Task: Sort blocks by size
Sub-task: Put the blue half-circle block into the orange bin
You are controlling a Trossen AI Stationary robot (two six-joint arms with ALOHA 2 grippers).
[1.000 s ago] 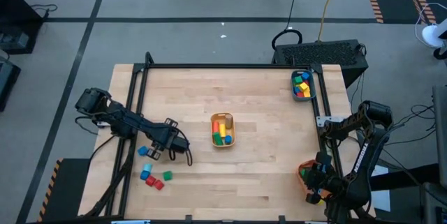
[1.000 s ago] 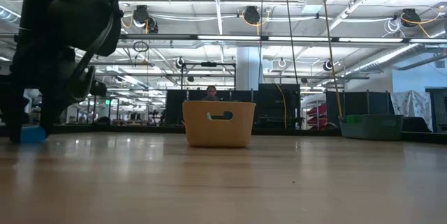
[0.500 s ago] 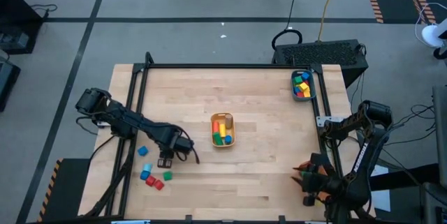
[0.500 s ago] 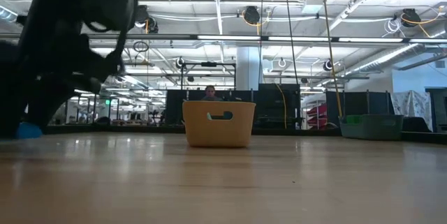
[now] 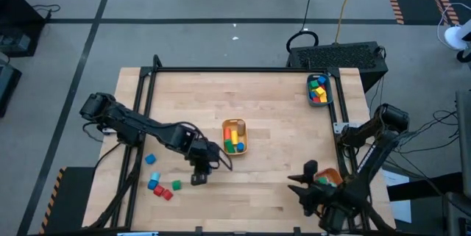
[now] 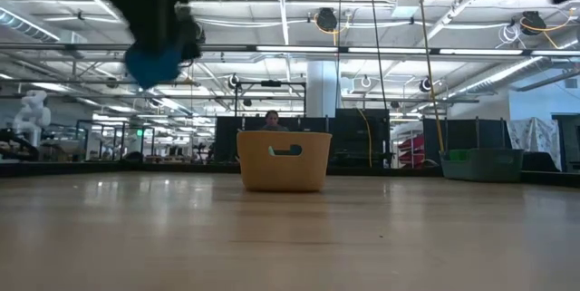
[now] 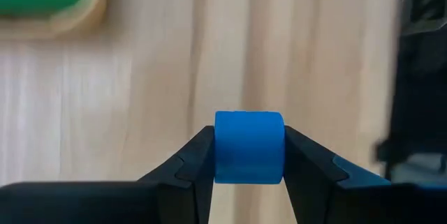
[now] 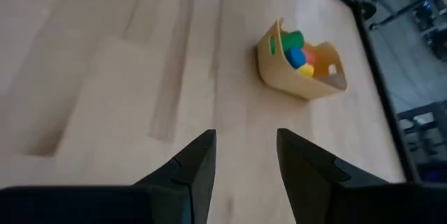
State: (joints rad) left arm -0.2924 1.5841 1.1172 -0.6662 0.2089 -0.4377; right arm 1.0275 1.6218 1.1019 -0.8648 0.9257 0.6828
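Note:
My left gripper (image 5: 200,178) is shut on a blue block (image 7: 248,147) and hangs above the table left of the yellow bin (image 5: 235,137). In the low view the block (image 6: 152,63) hangs high above the table. A lone blue block (image 5: 151,159) and a small cluster of blue, red and green blocks (image 5: 163,188) lie on the table at the near left. My right gripper (image 5: 298,182) stands open over the near right of the table, nothing between its fingers (image 8: 199,161). My left gripper pinches the blue block by two opposite sides (image 7: 218,151) between its two fingertips. The fingers slant down at it from above. The block is lifted clear of the table.
The yellow bin (image 6: 284,160) at the table's middle holds several coloured blocks. A teal bin (image 5: 318,89) with blocks stands at the far right corner. An orange bin (image 5: 330,176) at the near right edge is partly hidden by my right arm. Bare wood lies between the bins.
My left gripper has lifted the blue block off the table and carried it up and toward the right, nearer the yellow bin, rolling its wrist. My right gripper has swung from over the orange bin toward the table's left, out over the bare wood, and has rolled.

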